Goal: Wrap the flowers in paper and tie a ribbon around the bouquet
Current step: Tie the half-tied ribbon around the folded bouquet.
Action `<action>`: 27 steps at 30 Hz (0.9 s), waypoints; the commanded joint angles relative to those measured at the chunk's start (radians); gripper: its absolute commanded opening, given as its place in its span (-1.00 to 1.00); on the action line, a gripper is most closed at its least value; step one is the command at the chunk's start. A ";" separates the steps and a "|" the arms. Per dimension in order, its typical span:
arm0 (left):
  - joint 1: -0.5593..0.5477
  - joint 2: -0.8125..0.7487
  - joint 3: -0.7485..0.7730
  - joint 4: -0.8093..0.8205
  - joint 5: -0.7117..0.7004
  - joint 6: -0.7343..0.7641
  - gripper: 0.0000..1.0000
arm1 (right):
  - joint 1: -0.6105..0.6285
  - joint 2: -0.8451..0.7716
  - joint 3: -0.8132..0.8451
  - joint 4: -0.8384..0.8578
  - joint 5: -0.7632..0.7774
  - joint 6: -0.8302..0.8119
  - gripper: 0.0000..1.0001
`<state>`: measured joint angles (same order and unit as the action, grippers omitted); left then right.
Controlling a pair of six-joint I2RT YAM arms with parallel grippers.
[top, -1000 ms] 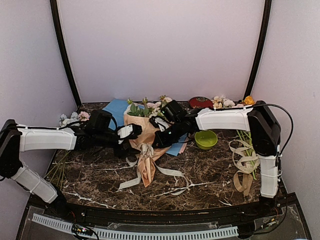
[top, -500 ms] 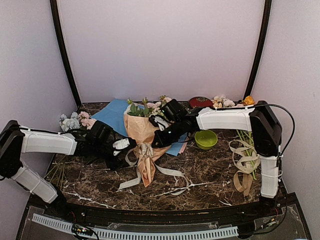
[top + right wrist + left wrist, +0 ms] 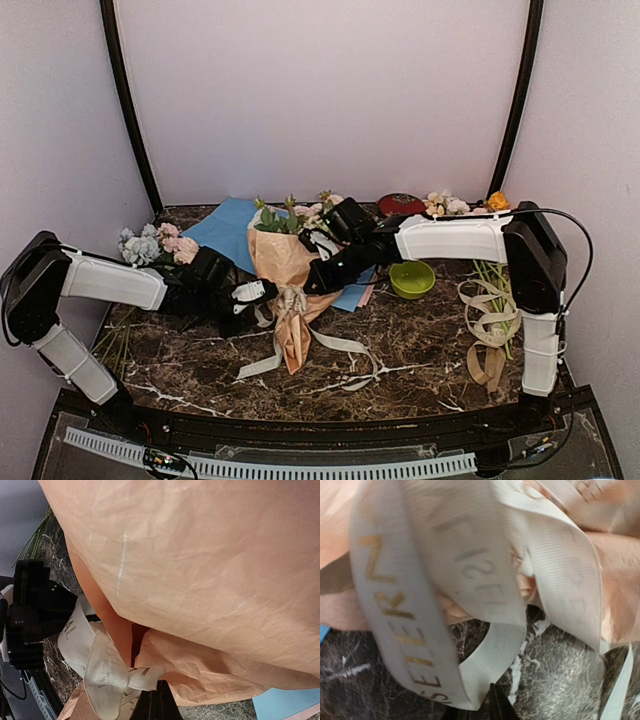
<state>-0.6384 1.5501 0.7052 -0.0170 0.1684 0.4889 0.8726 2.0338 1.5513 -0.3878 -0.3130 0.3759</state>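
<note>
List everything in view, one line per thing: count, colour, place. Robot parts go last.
bouquet: one, pink-cream blooms in a tan cone, table centre, tip toward the near edge
ribbon: one, cream with gold lettering, tied round the bouquet, tails on the table
light blue sheet: one, behind the bouquet
blue-bloomed bunch: one, back left
orange-bloomed bunch: one, back right
bowl: one, green, right of the bouquet
round object: one, red, at the back
loose ribbon tangle: one, cream-tan, right edge
table: one, dark marble
left gripper: at the ribbon's loop, state unclear
right gripper: shut, by the knot
</note>
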 commanded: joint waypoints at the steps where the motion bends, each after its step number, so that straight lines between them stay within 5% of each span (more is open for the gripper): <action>1: 0.003 -0.059 -0.020 0.038 0.015 0.002 -1.00 | 0.008 -0.053 -0.019 0.034 0.040 0.005 -1.00; 10: 0.005 -0.029 0.065 -0.174 -0.145 -0.048 -1.00 | -0.016 -0.151 -0.129 0.022 0.200 0.023 -1.00; 27: 0.069 -0.014 0.088 -0.301 -0.282 -0.111 -1.00 | -0.087 -0.305 -0.413 -0.037 0.388 0.089 -1.00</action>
<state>-0.5880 1.5368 0.7780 -0.2523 -0.0738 0.4007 0.8120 1.7897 1.1954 -0.4053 0.0044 0.4282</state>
